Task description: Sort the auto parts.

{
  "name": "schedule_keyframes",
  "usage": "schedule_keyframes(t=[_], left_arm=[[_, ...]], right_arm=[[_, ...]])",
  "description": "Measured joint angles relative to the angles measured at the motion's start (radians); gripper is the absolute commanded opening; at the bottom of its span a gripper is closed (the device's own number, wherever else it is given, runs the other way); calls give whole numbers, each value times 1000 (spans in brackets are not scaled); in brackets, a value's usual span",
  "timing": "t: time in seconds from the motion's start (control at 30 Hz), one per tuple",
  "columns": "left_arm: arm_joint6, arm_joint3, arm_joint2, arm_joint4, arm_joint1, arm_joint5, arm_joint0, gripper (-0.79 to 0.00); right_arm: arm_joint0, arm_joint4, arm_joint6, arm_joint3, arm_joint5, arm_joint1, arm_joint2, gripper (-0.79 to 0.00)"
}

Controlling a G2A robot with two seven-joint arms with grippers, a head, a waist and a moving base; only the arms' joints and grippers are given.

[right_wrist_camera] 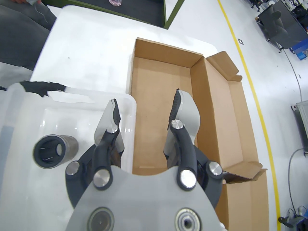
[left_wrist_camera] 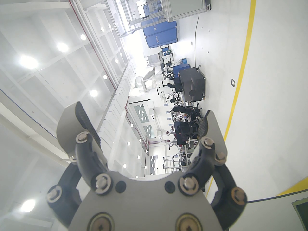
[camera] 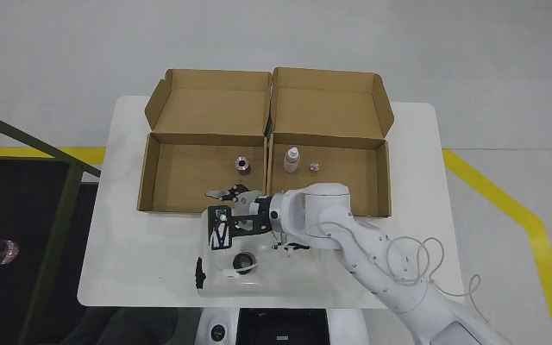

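Gripper of right arm (right_wrist_camera: 146,96) gapes above bin (right_wrist_camera: 79,93) rim.

The white worktop (camera: 112,233), rounded at its corners, is carrying three containers. Two open cardboard boxes are sitting side by side on its far half, meeting along their inner walls, with their lids folded open toward the far edge: the left cardboard box (camera: 185,181) and the right cardboard box (camera: 345,181). A clear plastic bin (camera: 220,278) is resting on the near half, its far wall lying just beside the near walls of the boxes. A piece of black tape (camera: 198,274) is sticking to the bin's rim at its near left corner. Bare white surface is showing on both sides of the boxes and to the left of the bin.
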Motion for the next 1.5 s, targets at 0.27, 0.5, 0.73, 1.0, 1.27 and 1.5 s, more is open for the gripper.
schedule_keyframes(t=[0.27, 0.5, 0.73, 1.0, 1.27, 1.5], left_arm=[[0, 0, 0, 0, 0, 0, 0, 0], [0, 0, 0, 0, 0, 0, 0, 0], [0, 0, 0, 0, 0, 0, 0, 0], [0, 0, 0, 0, 0, 0, 0, 0], [0, 0, 0, 0, 0, 0, 0, 0], [0, 0, 0, 0, 0, 0, 0, 0]], right_arm=[[-90, -36, -2, -63, -45, 23, 5, -342], [-152, -73, -7, -75, -82, 42, 5, -363], [-202, -94, -9, -86, -106, 56, -8, -326], [-232, -101, 0, -84, -120, 72, 6, -296], [-256, -97, 1, -72, -136, 87, 25, -289], [-259, -104, -7, -51, -129, 93, 15, -289]])
